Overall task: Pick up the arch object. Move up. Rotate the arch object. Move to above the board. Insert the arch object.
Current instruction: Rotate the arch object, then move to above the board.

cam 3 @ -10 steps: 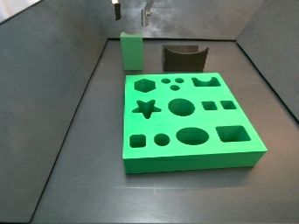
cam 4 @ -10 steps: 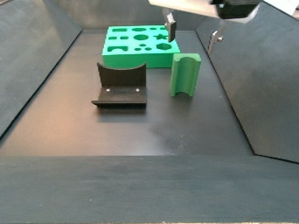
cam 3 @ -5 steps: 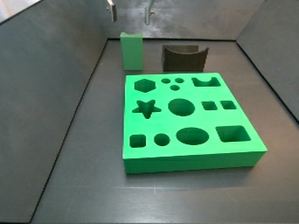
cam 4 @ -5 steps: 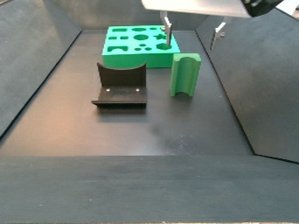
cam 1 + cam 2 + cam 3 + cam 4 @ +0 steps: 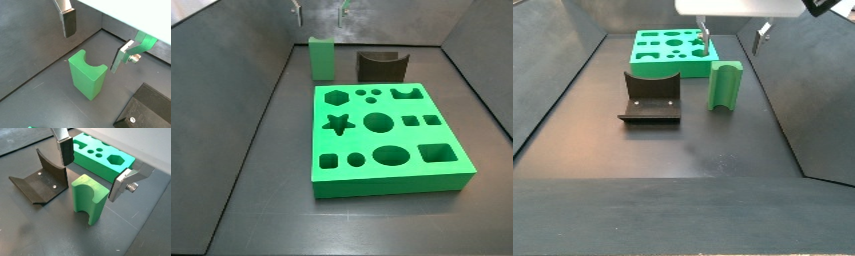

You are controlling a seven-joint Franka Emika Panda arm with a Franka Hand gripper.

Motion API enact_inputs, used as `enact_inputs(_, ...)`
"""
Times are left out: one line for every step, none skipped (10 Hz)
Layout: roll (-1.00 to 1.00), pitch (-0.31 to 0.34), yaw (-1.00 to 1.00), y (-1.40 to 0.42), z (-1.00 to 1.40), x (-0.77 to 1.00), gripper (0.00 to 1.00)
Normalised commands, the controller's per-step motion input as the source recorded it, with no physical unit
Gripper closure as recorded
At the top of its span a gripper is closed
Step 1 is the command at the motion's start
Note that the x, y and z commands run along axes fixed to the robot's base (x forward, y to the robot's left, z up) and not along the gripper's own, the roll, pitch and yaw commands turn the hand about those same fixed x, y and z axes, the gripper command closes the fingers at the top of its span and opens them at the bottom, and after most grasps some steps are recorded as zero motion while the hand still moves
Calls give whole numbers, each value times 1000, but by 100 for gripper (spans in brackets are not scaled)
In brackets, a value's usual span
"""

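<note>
the gripper [image 5: 93, 170] hangs above the arch object [image 5: 89, 197], jaws spread wide, holding nothing; its fingers [image 5: 69, 22] are clear of the block on either side. the arch object stands upright on the floor, beside the fixture [image 5: 39, 180], near the board [image 5: 101, 158].

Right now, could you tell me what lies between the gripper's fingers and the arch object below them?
Nothing: in both wrist views the open gripper hangs above the upright arch object, with bare air between.
</note>
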Motion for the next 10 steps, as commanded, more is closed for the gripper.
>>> enact_inputs(57, 46, 103, 1, -1000, 5, 0)
enact_inputs(71, 7, 73, 7, -1000, 32, 0)
enact_inputs(84, -6, 57, 7, -975, 37, 0)
enact_inputs(95, -10, 50, 6, -832, 36, 0)
enact_inputs(105, -11, 43, 5, -687, 35, 0)
enact_inputs(114, -9, 37, 6, -542, 35, 0)
enact_inputs(126, -7, 29, 6, -356, 41, 0)
enact_inputs(134, -4, 23, 8, -225, 44, 0)
enact_inputs(141, -1, 16, 0, 0, 0, 100)
enact_inputs(-10, -141, -34, 124, 1000, -98, 100)
